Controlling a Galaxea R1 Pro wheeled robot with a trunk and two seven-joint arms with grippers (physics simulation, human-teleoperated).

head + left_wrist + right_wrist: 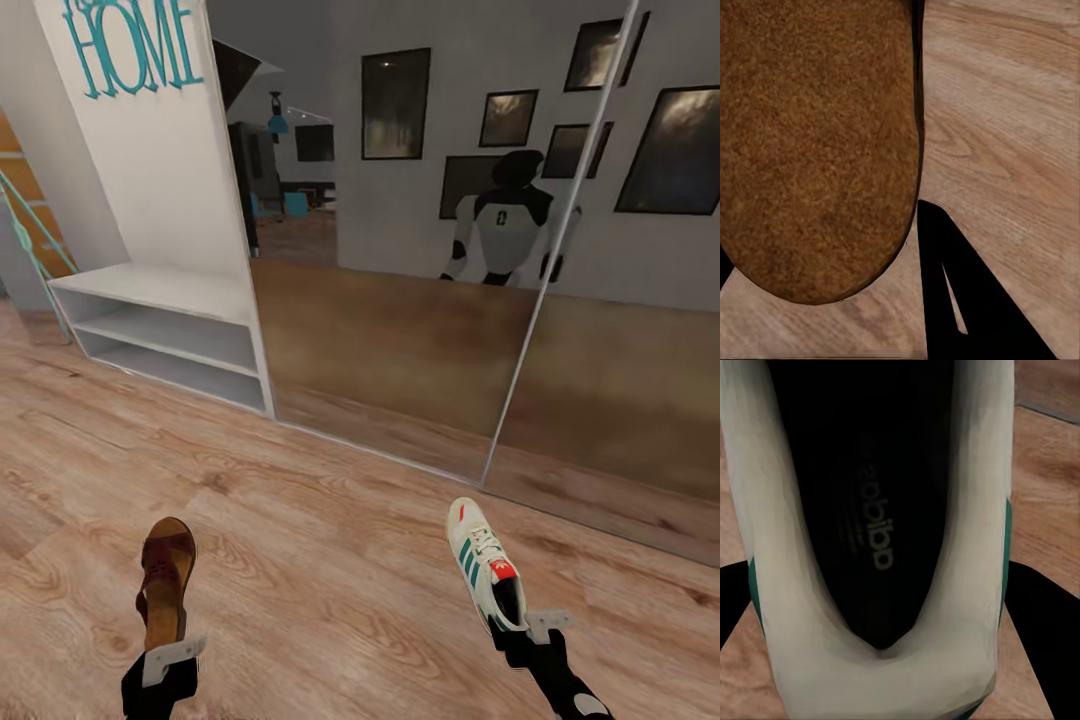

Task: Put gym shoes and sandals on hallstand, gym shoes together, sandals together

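Note:
My left gripper [165, 650] is shut on the heel of a brown sandal [167, 580], toe pointing away from me over the corridor floor [330, 560]. The left wrist view shows the sandal's tan insole [817, 142] close up beside one dark finger [975, 307]. At the lower right, my right gripper [520, 628] is shut on the heel of a white gym shoe [485, 572] with green stripes and a red tab. Its dark inside [870, 510] lies between my fingers [1042, 637] in the right wrist view. The other sandal and the other gym shoe are out of view.
A white shelf unit [160, 330] with turquoise "HOME" letters [130, 45] stands at the back left. Mirrored sliding doors [400, 340] run along the wall ahead and reflect the robot [508, 225]. A teal stair railing [30, 240] is at the far left.

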